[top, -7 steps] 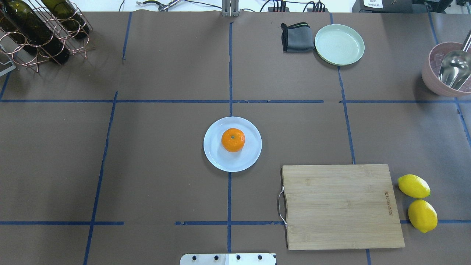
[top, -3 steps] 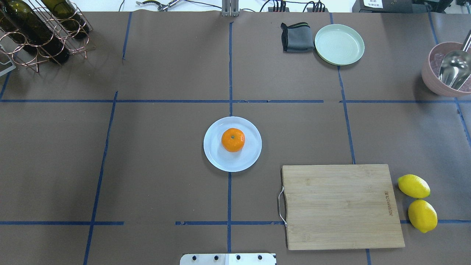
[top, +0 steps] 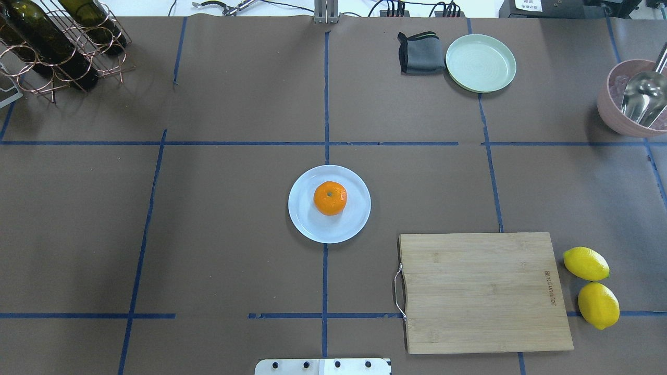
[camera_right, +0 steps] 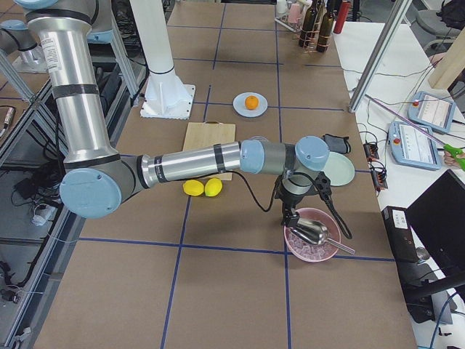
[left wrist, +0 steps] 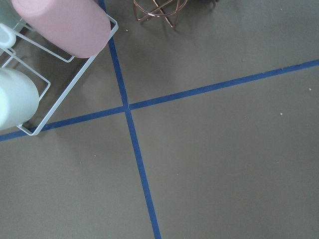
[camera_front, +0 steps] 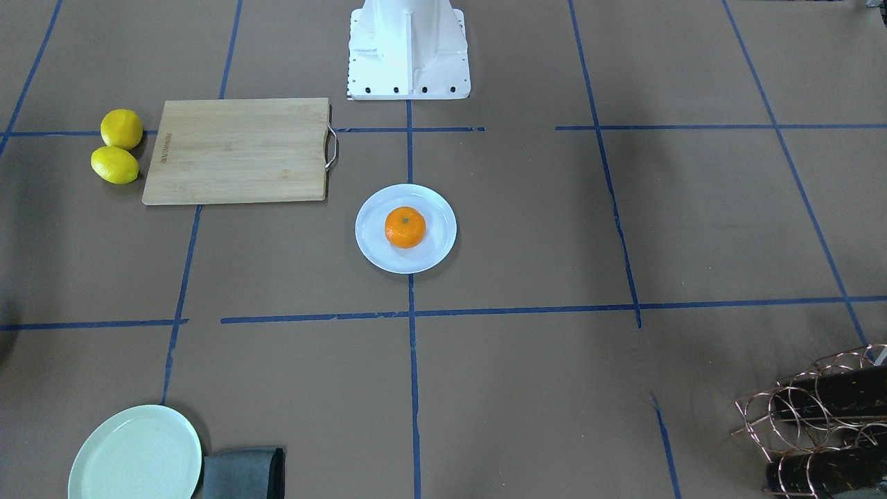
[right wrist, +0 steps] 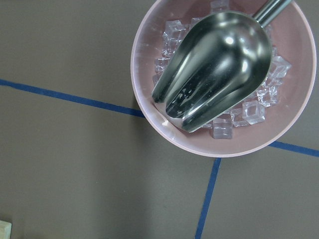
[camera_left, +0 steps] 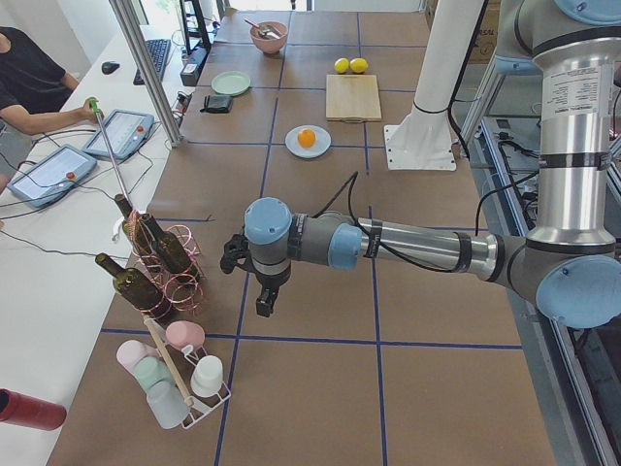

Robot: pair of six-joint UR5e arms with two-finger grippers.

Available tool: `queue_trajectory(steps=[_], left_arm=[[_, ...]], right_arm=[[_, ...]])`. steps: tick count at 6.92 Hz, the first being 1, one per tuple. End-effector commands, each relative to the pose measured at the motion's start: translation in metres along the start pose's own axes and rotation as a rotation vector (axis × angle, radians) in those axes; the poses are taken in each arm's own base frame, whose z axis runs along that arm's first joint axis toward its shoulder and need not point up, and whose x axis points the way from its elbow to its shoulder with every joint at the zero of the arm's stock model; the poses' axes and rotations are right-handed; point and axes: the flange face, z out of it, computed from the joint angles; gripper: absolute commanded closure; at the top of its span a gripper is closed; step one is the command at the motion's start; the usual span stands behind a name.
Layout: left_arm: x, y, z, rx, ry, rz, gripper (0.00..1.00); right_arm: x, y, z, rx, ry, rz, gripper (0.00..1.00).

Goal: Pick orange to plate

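Left hand (camera_left: pixel 264 303): hangs over the counter (top: pixel 219 208) towards its left end, near the bottle rack (camera_left: pixel 160 257) and the cup rack (camera_left: pixel 184 383). It shows only in the left side view, so it cannot be told whether its fingers are apart or together.
Right hand (camera_right: pixel 290 216): hangs just above the pink bowl (right wrist: pixel 141 94), which holds ice cubes (right wrist: pixel 249 112) and a metal scoop (right wrist: pixel 219 64). It shows only in the right side view, so its state cannot be told either.
Orange (top: pixel 330 198): rests on the plate, stem dimple up, a little off centre, well apart from both hands.
Plate (top: pixel 308 225): lies mid-counter on a blue tape line, roughly between the two hands.
Between right hand and orange: a wooden cutting board (top: pixel 482 291), with two lemons (top: pixel 586 263) touching each other just beside it.
Hidden or cut off: neither hand shows in the overhead and front-facing views. The wrist cameras show no fingers. In the overhead view the picture's edges cut off the bowl and the bottle rack.
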Motion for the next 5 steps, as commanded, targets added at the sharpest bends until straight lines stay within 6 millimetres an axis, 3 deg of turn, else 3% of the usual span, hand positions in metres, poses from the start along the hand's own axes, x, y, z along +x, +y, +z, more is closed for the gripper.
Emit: queue_trajectory(steps=[1, 5], left_arm=[[-0.002, 0.014, 0.006, -0.018, 0.002, -0.013, 0.00], [0.009, -0.005, -0.007, 0.013, 0.000, 0.019, 0.00]], right_arm=[[-0.008, -0.001, 0.001, 0.010, -0.059, 0.014, 0.00], [-0.007, -0.002, 0.004, 0.003, -0.057, 0.020, 0.00]])
